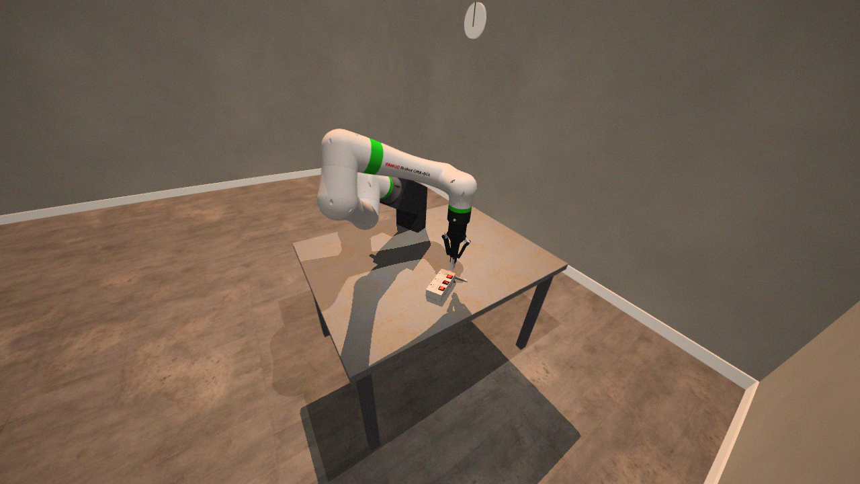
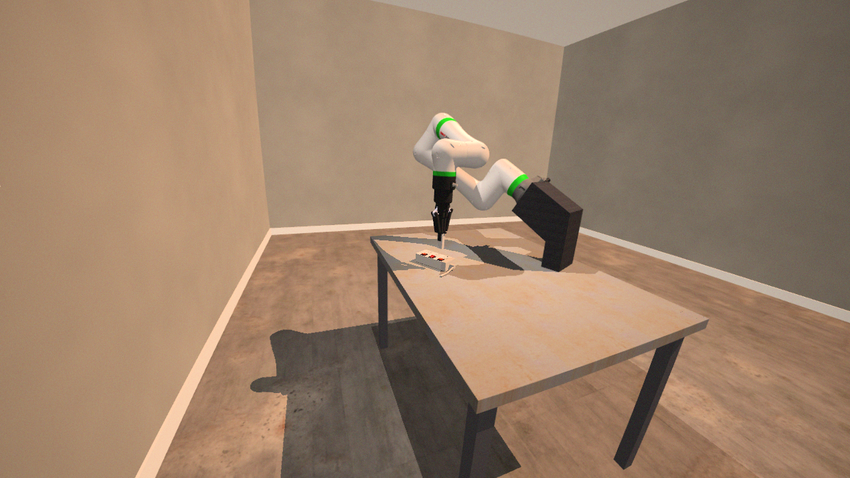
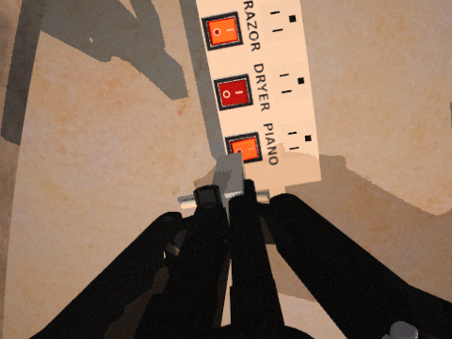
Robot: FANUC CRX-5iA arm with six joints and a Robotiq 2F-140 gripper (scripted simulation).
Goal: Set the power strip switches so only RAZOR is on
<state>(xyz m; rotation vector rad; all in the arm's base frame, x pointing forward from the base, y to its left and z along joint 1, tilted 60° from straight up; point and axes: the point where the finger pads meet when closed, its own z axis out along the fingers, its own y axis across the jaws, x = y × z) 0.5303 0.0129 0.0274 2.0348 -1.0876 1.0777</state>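
The cream power strip (image 3: pixel 258 75) lies face up on the table, and it also shows in the top and exterior views (image 1: pixel 441 287) (image 2: pixel 433 257). Its RAZOR switch (image 3: pixel 221 30) glows bright orange. The DRYER switch (image 3: pixel 233 93) is dark red. The PIANO switch (image 3: pixel 245 147) glows bright orange. My gripper (image 3: pixel 233 173) (image 1: pixel 453 263) (image 2: pixel 441 238) is shut with nothing between the fingers. It points straight down, with its grey tips at the near edge of the PIANO switch, just above or touching it.
A short thin cord stub (image 1: pixel 460 279) sticks out from the strip's PIANO end. The arm's dark base block (image 2: pixel 549 222) stands at the table's back. The strip lies not far from a table edge (image 2: pixel 392 267).
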